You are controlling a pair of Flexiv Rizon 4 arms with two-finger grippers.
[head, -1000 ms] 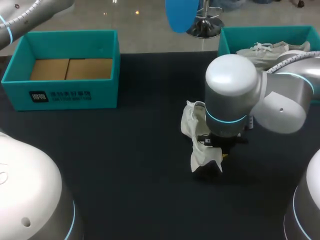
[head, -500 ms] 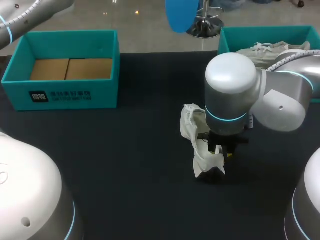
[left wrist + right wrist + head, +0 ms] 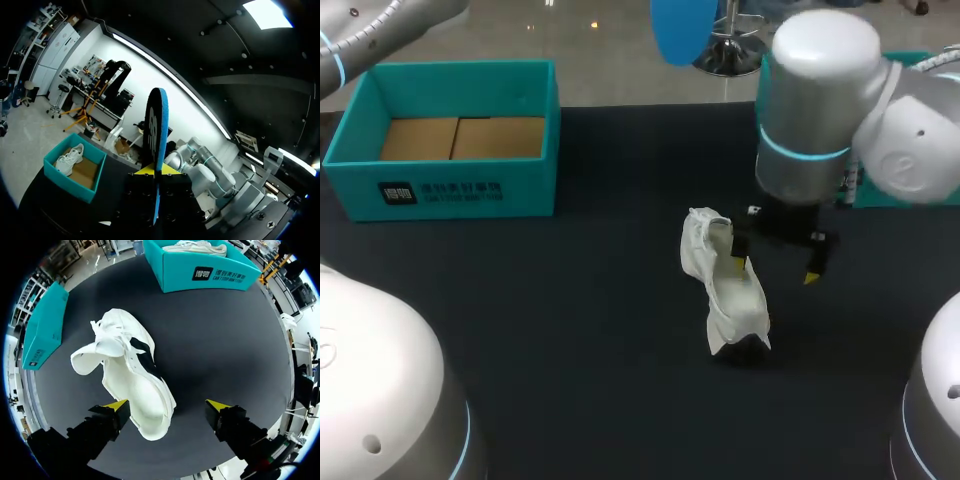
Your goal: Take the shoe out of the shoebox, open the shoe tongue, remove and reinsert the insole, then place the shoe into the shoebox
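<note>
While ungripped, shoe (image 3: pixel 132 385) near black-lettered teal shoebox (image 3: pixel 210 272)

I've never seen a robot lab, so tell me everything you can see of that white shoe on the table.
The shoe is white, of soft fabric by its look, with a dark patch on its side. It lies on the dark table, tongue pulled up, laces loose, mouth open. The right hand hangs open over its heel end, seemingly not touching.
</note>
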